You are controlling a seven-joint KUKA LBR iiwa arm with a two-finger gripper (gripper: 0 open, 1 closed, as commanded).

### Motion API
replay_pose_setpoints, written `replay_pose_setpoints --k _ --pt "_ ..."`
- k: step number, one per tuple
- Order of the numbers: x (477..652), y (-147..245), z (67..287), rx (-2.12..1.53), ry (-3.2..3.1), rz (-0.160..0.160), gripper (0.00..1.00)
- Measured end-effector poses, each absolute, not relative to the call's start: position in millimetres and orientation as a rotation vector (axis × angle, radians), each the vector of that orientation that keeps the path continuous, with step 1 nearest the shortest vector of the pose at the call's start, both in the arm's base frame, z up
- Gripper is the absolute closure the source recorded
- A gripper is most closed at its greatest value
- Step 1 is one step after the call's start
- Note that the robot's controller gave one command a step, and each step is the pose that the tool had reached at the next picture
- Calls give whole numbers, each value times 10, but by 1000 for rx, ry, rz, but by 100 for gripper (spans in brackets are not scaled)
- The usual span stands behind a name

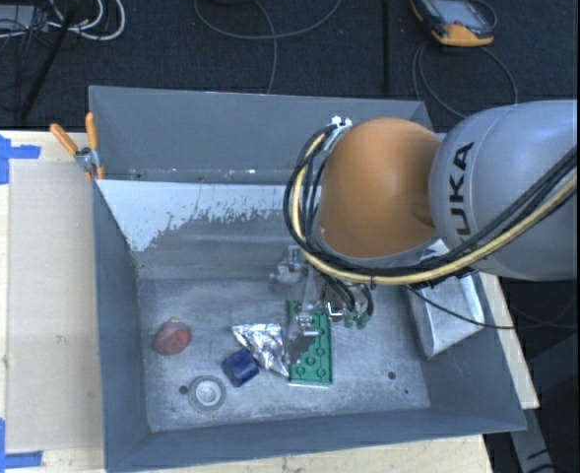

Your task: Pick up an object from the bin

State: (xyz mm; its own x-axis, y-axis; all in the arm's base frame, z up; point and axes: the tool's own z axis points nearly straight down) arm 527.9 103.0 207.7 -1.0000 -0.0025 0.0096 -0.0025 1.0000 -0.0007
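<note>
tool (300, 337) low near bin (221, 215) floor, whether apart or together cannot tell | green studded plate (317, 363) flat, just below-right of tool | crumpled foil (260, 343) just beside tool's left, blue block (238, 367) past it | red disc (171, 338), clear cap (207, 393) well left | front wall near; bare floor right of tool

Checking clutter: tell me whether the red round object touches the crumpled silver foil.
Apart: camera view shows bare bin floor between red round object and crumpled silver foil.
</note>
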Motion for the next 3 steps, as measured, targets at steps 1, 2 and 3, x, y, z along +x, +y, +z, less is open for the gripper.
replay_pose_setpoints --k 1,2,3 --pt "5467 1005 697 -42 -3143 -3 0" --pt "5498 1006 745 -51 -3155 -8 100" --pt "5329 823 2875 233 -3142 -1 100"
